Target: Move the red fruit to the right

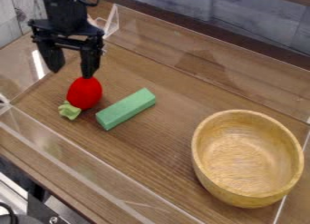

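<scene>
The red fruit (82, 92) is a small bright-red toy strawberry with a light-green stem (71, 111), lying on the wooden table at the left. My gripper (72, 64) hangs just above and slightly behind it, black fingers pointing down and spread open, one at the fruit's top, the other out past its left edge. Nothing is held between the fingers.
A flat light-green block (126, 108) lies just right of the fruit. A wooden bowl (292, 167) stands at the front right. Clear plastic walls (36, 137) border the table at the left and front.
</scene>
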Controlling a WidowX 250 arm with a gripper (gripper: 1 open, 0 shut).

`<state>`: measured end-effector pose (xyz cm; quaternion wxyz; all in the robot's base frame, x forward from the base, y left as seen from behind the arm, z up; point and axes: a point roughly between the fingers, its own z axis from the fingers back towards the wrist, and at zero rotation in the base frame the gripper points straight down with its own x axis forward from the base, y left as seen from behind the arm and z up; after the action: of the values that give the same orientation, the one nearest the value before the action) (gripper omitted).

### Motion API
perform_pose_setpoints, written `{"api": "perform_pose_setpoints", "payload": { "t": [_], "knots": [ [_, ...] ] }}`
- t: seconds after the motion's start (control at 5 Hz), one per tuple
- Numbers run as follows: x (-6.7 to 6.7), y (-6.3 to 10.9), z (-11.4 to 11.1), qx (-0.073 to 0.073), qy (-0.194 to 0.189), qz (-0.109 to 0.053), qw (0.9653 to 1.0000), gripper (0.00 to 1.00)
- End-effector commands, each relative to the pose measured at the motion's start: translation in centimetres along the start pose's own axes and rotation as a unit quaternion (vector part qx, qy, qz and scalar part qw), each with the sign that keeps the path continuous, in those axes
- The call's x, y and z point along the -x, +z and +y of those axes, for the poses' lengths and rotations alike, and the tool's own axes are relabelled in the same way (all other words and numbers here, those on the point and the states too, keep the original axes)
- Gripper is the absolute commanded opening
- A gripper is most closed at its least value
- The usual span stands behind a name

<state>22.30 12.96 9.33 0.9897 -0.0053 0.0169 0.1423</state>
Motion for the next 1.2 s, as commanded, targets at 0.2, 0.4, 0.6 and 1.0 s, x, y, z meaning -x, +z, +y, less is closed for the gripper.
{"api": "perform_pose_setpoints", "payload": {
  "t": [0.2,0.4,0.6,1.0],
  "knots": [
    [-1.3,-1.0,1.2,-0.009,-0.032,-0.01,0.9994,1.0],
    [-1.3,-2.2,1.2,-0.01,-0.04,-0.007,0.9991,1.0],
    [-1.2,-3.4,1.1,-0.011,-0.046,-0.006,0.9988,1.0],
    [-2.5,-5.6,-0.8,-0.004,0.01,-0.008,0.9999,1.0]
  ]
}}
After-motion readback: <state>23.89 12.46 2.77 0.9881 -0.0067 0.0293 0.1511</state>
